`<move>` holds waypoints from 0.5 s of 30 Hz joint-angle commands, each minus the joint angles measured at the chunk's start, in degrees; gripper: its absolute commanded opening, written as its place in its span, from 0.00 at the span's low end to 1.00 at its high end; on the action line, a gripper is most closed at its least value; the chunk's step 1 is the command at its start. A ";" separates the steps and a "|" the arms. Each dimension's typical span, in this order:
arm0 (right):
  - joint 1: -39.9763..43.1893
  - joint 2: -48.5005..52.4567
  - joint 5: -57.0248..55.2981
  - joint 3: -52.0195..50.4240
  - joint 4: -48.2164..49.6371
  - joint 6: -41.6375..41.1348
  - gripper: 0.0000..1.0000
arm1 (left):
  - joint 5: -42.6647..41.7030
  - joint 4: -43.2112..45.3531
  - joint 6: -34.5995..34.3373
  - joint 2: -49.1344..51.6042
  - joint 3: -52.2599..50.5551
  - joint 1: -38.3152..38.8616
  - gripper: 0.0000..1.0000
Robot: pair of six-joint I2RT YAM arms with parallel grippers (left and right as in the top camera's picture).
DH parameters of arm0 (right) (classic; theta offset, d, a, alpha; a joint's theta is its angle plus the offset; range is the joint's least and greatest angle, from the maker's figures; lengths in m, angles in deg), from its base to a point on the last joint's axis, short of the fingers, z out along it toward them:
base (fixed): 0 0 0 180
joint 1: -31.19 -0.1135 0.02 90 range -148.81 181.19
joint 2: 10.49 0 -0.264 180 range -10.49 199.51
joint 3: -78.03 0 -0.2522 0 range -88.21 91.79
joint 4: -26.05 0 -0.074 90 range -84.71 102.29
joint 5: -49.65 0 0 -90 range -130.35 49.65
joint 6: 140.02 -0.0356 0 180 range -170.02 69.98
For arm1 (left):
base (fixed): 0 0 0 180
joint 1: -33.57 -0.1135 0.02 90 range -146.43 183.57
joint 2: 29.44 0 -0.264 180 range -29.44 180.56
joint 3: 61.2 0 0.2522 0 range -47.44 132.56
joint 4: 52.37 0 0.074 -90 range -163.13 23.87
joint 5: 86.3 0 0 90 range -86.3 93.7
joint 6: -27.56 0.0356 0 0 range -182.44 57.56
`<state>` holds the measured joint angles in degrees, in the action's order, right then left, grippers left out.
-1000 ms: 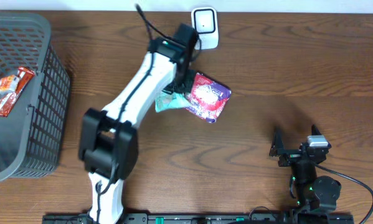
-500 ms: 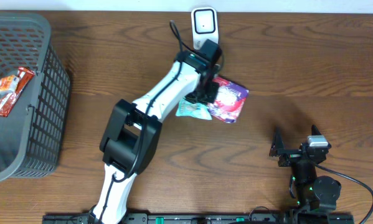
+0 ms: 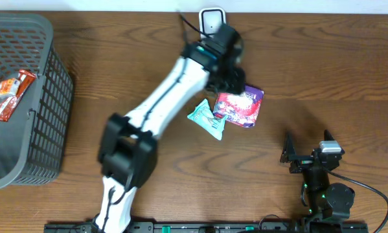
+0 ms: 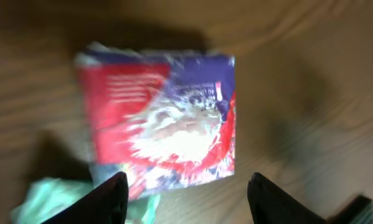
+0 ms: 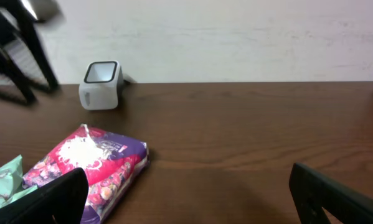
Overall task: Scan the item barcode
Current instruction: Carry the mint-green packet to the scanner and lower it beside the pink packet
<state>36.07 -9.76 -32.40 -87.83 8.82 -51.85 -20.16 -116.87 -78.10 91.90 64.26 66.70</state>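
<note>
A purple and red snack packet (image 3: 239, 107) lies flat on the wooden table, just below and right of the white barcode scanner (image 3: 211, 21). A small teal packet (image 3: 206, 120) lies against its left side. My left gripper (image 3: 234, 79) hovers over the purple packet's upper edge. In the left wrist view its jaws (image 4: 186, 199) stand open and empty, with the purple packet (image 4: 161, 118) below them and the teal packet (image 4: 49, 199) by the left finger. My right gripper (image 3: 305, 154) rests open at the table's lower right. Its wrist view shows the scanner (image 5: 101, 84) and the purple packet (image 5: 93, 165).
A grey mesh basket (image 3: 48, 39) stands at the left edge, holding an orange and red snack packet (image 3: 11, 94). The left arm stretches diagonally from the front edge to the scanner and covers part of it.
My left gripper carried both packets rightward across the table, then opened. The packets have dropped free and lie on the table. The right arm has not moved.
</note>
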 commanded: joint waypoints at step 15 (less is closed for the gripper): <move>-0.48 -0.02 -0.09 -0.07 -0.22 1.05 0.99 | 11.45 -18.75 -12.20 -9.64 -15.52 -2.95 0.74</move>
<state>36.07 -9.73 -32.40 -87.83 8.84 -51.85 -9.69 -137.15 -86.75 81.01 54.77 61.21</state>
